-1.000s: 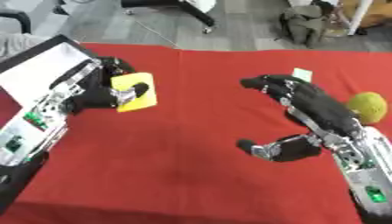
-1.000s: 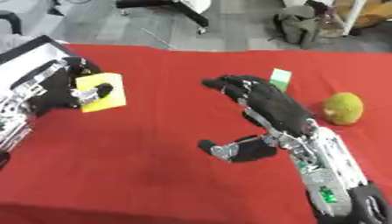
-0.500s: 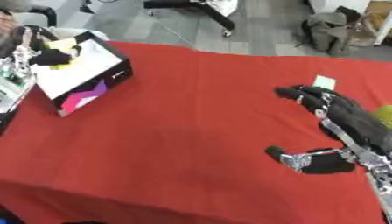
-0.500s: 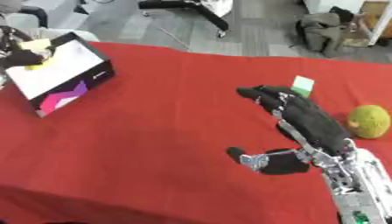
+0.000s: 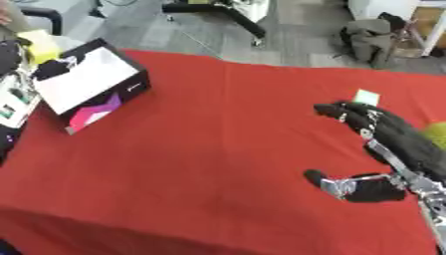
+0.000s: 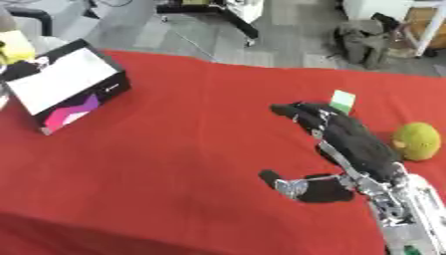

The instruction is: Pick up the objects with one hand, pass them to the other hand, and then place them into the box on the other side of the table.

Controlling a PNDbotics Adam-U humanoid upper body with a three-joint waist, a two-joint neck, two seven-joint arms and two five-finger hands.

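Left hand (image 5: 48, 69) at the far left edge, over the box (image 5: 91, 82); it looks opened to let go of the yellow block (image 5: 39, 44), though only part of hand and block shows, so we hedge on whether they still touch. Block sits above the box's far-left corner, not yet down inside.

Right hand (image 6: 348, 142) hangs over the red worktop (image 5: 200, 164) on the right side, fingers stretched out, thumb spread apart, holding nothing.

Still out on the worktop: a round yellow-green fruit (image 6: 415, 141) just beside the right hand's back, and a small pale green cube (image 6: 343, 101) just past its fingertips.

Handling, as we judge it:
- Block: looks light and rigid, flat faces; pinching opposite faces should serve, and a release low over the box should keep it from bouncing out.
- Fruit: round, likely to roll if nudged; best taken from above with fingers wrapped round its middle.
- Cube: stands up from the cloth, easy to grasp; a pinch on opposite sides seems likely to serve.
- Box: white lining, open top, tilted askew to us.
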